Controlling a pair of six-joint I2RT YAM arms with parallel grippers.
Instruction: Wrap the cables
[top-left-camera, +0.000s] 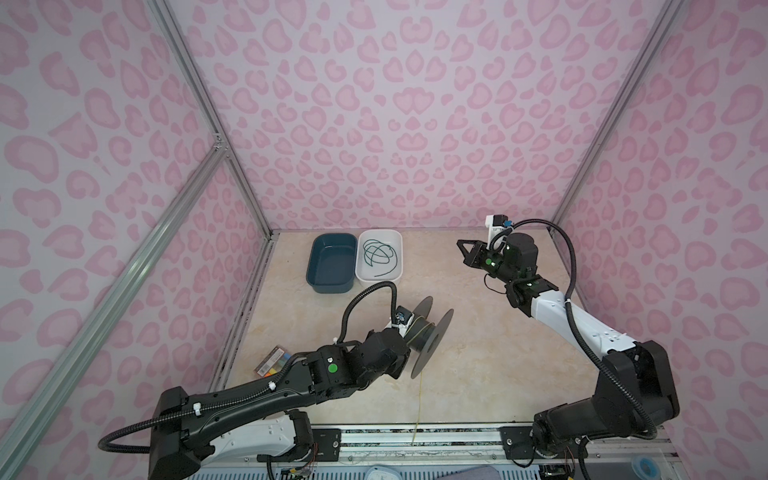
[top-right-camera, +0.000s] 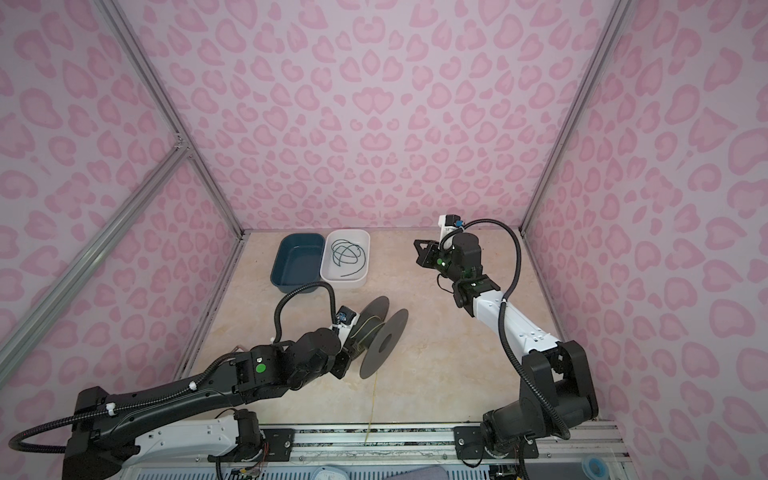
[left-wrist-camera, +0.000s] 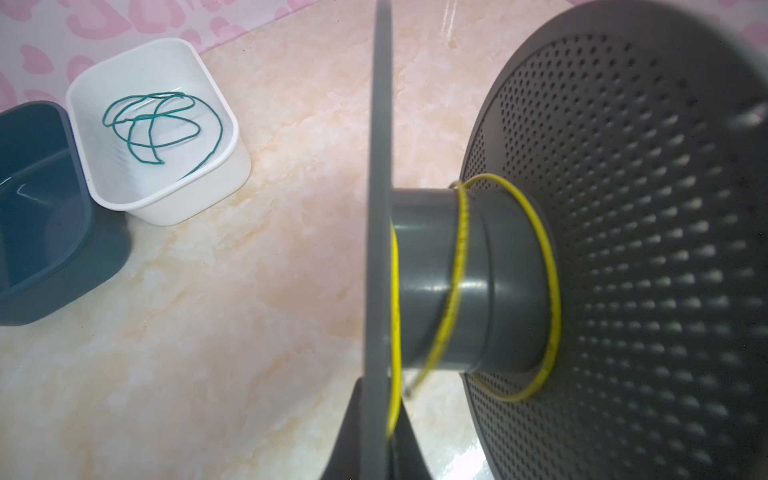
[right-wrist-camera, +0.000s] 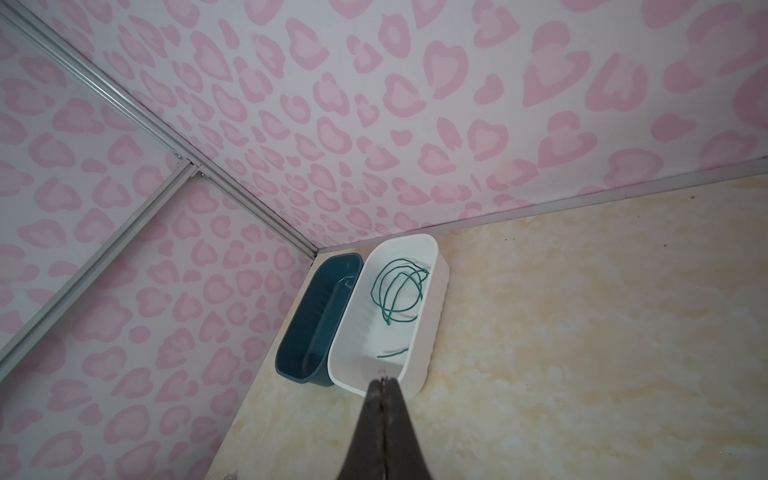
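Yellow cable around spool beside left claw

Beige marbled worktop, four things on it

A dark blue bin and a white bin stand side by side, touching, at the back edge. A flat packet with coloured stripes lies at the left edge. A thin yellow cable runs straight over the near part to the front edge.
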